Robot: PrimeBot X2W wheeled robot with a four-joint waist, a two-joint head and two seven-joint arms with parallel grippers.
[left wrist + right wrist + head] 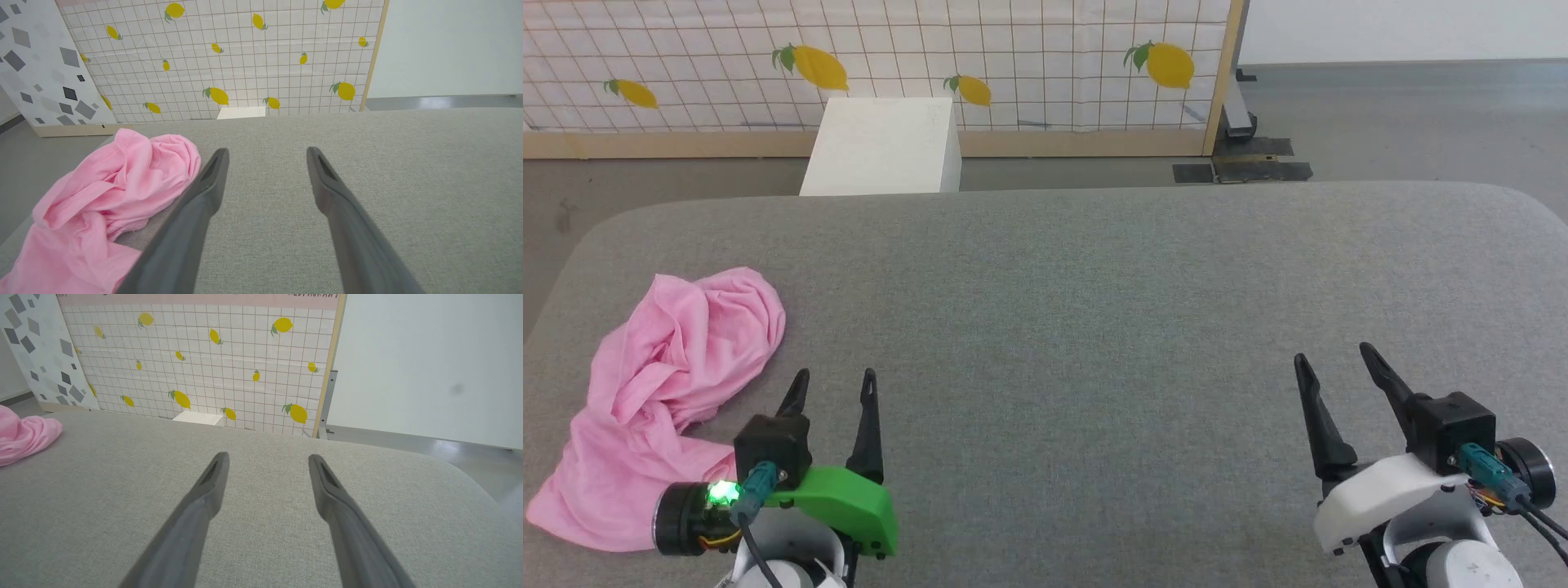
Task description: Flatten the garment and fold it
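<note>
The garment [662, 400] is a light pink cloth lying crumpled in a heap at the left end of the grey padded table [1094, 327]. My left gripper [836, 378] stands open just right of the heap, with nothing between its fingers. In the left wrist view the garment [106, 208] bunches up beside the left finger [204, 192]. Far off at the lower right, my right gripper [1331, 353] is open and empty over bare table. The right wrist view catches an edge of the garment [24, 435] at its far left.
A white box [882, 147] stands on the floor behind the table, in front of a lemon-print grid panel [1013, 57]. The table's rounded edges run close to the garment on the left and to the right gripper on the right.
</note>
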